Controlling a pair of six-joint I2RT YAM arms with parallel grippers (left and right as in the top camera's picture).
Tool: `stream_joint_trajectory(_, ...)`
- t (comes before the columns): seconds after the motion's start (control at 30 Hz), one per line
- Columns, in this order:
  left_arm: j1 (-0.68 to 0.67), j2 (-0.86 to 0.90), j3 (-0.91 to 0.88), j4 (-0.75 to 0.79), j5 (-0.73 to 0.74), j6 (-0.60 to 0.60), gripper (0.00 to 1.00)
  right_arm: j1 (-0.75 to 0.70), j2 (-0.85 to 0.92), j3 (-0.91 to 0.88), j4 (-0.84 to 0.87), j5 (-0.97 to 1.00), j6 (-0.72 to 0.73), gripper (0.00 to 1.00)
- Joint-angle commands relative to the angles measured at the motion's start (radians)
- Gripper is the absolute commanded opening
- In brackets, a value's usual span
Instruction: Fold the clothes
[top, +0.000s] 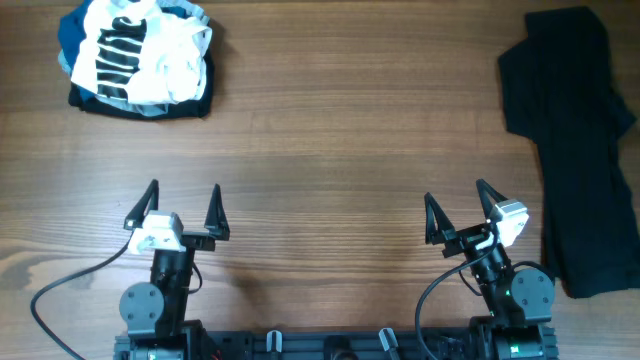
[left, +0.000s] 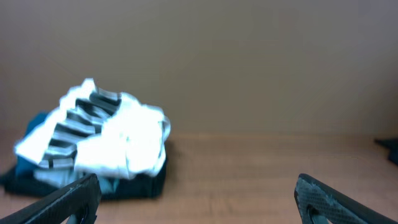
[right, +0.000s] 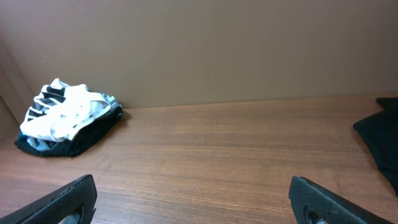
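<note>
1. The left gripper (top: 183, 200) and the right gripper (top: 456, 200) both stand spread wide and hold nothing. They are raised well above the bare wooden table (top: 330, 140), and neither touches any cloth.
2. A crumpled pile lies well ahead of the left gripper and off to its left. The white T-shirt (top: 150, 50) with black stripes sits on top, a blue shirt (top: 68, 35) peeks out at the far-left side, and a bottom black garment (top: 140, 108) lies underneath.
3. The long black garment (top: 575, 150) lies ahead of the right gripper and to its right. Its near end sits beside that gripper, apart from it.
4. All of this looks light, limp and not fragile. Cloth like this will likely sag, stretch and drag its neighbours along when lifted.
5. For the T-shirt, a pinch on a raised fold at the top of the heap seems best — a deep pinch could catch the layers below. Hem and shoulders are buried, so I cannot tell where they are.
6. Ahead of and between the two grippers is a wide stretch of open wood — good room for spreading a garment flat. The long black garment runs close to the table's right edge, so a pull outward there could drop it off.
</note>
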Motion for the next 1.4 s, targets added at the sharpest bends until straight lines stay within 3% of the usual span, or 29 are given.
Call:
stream_joint_trajectory(0.0, -0.001, -0.011, -0.002, -0.069, -0.003, -0.025, 1.00, 0.003, -0.005, -0.001, 0.006, -0.008, 0.013, 1.00)
stream_joint_trajectory(0.1, -0.001, -0.011, -0.002, -0.167, -0.003, -0.029, 1.00, 0.003, -0.005, -0.001, 0.006, -0.008, 0.013, 1.00)
stream_joint_trajectory(1.37, -0.004, -0.011, -0.002, -0.164, -0.003, -0.028, 1.00, 0.003, -0.005, -0.001, 0.006, -0.008, 0.013, 1.00)
